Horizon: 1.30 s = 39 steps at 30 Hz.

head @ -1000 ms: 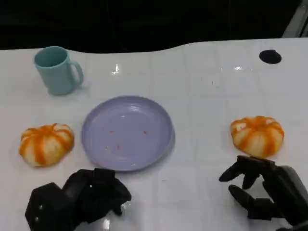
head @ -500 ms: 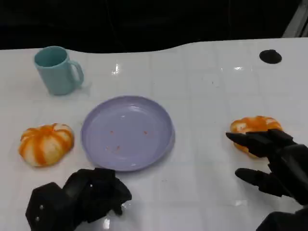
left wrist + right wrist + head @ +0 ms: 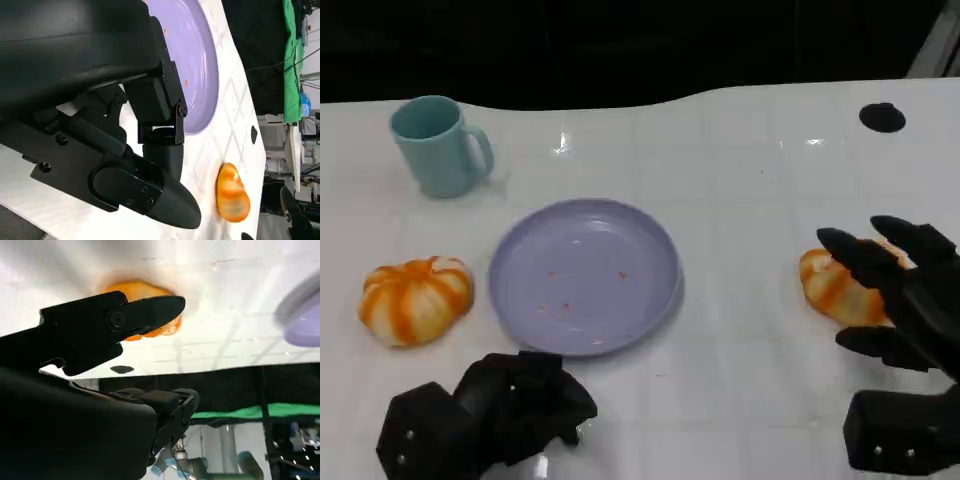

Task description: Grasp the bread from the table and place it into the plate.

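Head view: two breads (image 3: 416, 299) (image 3: 840, 288), one plate (image 3: 584, 275), one mug (image 3: 438, 146); right hand (image 3: 900, 295) spread empty, left hand (image 3: 495, 412) curled empty.

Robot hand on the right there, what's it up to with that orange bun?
The right robot hand is spread open over the bread on the right, not gripping it yet. The purple plate in the middle holds no bread. A second bread lies left of it, and the left robot hand sits curled near the table's front edge.

Both hands are matte black and blocky: the left hand (image 3: 485, 420) has a rounded shell, small screws and hinged finger segments; the right hand (image 3: 900, 310) looks alike, with tapered fingertips, though its wrist view is dim.
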### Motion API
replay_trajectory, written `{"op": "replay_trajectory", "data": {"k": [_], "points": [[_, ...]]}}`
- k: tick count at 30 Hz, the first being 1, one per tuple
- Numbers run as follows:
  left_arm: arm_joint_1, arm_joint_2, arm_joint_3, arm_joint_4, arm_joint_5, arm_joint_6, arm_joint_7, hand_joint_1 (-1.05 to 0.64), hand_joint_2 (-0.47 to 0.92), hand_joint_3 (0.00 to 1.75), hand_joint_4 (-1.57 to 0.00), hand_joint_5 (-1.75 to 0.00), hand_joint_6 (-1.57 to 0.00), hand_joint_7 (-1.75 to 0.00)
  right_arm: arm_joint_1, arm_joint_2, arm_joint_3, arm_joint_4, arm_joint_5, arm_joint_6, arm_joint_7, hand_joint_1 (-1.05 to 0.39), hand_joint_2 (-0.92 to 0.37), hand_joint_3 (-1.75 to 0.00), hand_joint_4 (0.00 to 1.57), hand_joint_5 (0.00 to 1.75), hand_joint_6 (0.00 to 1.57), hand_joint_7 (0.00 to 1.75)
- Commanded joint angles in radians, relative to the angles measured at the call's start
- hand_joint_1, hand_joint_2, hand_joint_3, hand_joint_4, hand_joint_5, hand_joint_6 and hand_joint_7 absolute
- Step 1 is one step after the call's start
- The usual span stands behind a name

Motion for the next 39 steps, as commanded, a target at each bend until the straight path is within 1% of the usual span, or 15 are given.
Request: {"op": "replay_trajectory", "data": {"k": [1,10,20,25,29,30,31,32,33,34,35,36,37,38,39], "points": [[0.019,0.006,0.001,-0.008,0.008,0.017,0.013,-1.05,0.86,0.0,-0.9,-1.51,-1.31,-0.76,-0.057,-0.016,0.027,0.023,-0.006,0.05,0.041,-0.66,-0.92,-0.12,0.0,0.1,0.16,0.0],[0.027,0.0,-0.002,-0.029,0.005,0.037,0.021,-1.05,0.86,0.0,-0.89,-1.51,-1.31,-0.75,-0.139,-0.006,0.085,0.122,0.001,0.114,0.076,-0.62,-0.91,-0.04,0.02,0.15,0.21,0.02],[0.033,0.002,0.0,-0.033,-0.006,0.038,0.011,-1.05,0.86,0.0,-0.88,-1.52,-1.31,-0.75,-0.181,0.02,0.136,0.185,0.006,0.189,0.117,-0.52,-0.87,0.0,0.05,0.22,0.25,0.02],[0.036,0.002,-0.003,-0.039,-0.002,0.042,0.016,-1.05,0.86,0.0,-0.88,-1.52,-1.31,-0.76,-0.199,0.028,0.154,0.222,0.011,0.202,0.12,-0.48,-0.85,0.0,0.06,0.23,0.27,0.01],[0.035,0.001,-0.001,-0.035,-0.007,0.041,0.011,-1.05,0.85,0.0,-0.88,-1.52,-1.31,-0.76,-0.233,0.042,0.174,0.286,0.01,0.207,0.119,-0.44,-0.85,0.0,0.13,0.24,0.32,0.03],[0.037,0.0,-0.001,-0.038,-0.008,0.043,0.013,-1.05,0.85,0.0,-0.88,-1.52,-1.31,-0.76,-0.244,0.047,0.181,0.307,0.006,0.208,0.108,-0.44,-0.86,0.0,0.16,0.24,0.35,0.04],[0.038,0.0,-0.002,-0.041,-0.007,0.043,0.014,-1.05,0.85,0.0,-0.88,-1.52,-1.31,-0.76,-0.253,0.052,0.185,0.326,0.005,0.208,0.092,-0.41,-0.86,0.0,0.24,0.22,0.41,0.04],[0.04,0.0,-0.002,-0.043,-0.007,0.043,0.014,-1.05,0.85,0.0,-0.88,-1.52,-1.31,-0.76,-0.259,0.06,0.183,0.345,0.013,0.204,0.074,-0.37,-0.87,0.0,0.37,0.22,0.49,0.05],[0.041,0.0,-0.002,-0.045,-0.007,0.044,0.014,-1.05,0.85,0.0,-0.87,-1.52,-1.31,-0.76,-0.264,0.068,0.175,0.364,0.027,0.19,0.049,-0.3,-0.89,0.0,0.59,0.19,0.64,0.06],[0.042,0.0,-0.002,-0.047,-0.008,0.044,0.013,-1.05,0.85,0.0,-0.87,-1.52,-1.31,-0.76,-0.267,0.077,0.164,0.386,0.047,0.165,0.012,-0.25,-0.9,0.0,0.77,0.18,0.77,0.06],[0.044,-0.001,-0.002,-0.051,-0.007,0.046,0.014,-1.05,0.85,0.0,-0.87,-1.52,-1.31,-0.76,-0.27,0.081,0.158,0.41,0.061,0.131,-0.032,-0.18,-0.91,-0.01,0.98,0.24,0.92,0.1],[0.046,-0.001,-0.003,-0.052,-0.007,0.046,0.014,-1.05,0.85,0.0,-0.87,-1.52,-1.31,-0.76,-0.275,0.082,0.158,0.434,0.068,0.098,-0.076,-0.09,-0.92,-0.02,1.02,0.86,1.15,0.12],[0.047,-0.001,-0.003,-0.055,-0.007,0.046,0.014,-1.05,0.85,0.0,-0.87,-1.52,-1.31,-0.76,-0.281,0.082,0.162,0.457,0.07,0.071,-0.113,-0.05,-0.91,-0.02,1.0,1.22,1.25,0.13],[0.05,-0.001,-0.003,-0.058,-0.007,0.048,0.014,-1.05,0.85,0.0,-0.87,-1.52,-1.31,-0.76,-0.285,0.08,0.166,0.475,0.07,0.051,-0.141,-0.03,-0.91,-0.07,0.96,1.53,1.29,0.33],[0.051,0.0,-0.003,-0.06,-0.007,0.048,0.013,-1.05,0.85,0.0,-0.87,-1.52,-1.31,-0.76,-0.289,0.08,0.17,0.488,0.071,0.038,-0.162,-0.03,-0.88,-0.15,0.94,1.64,1.15,0.71]]}}
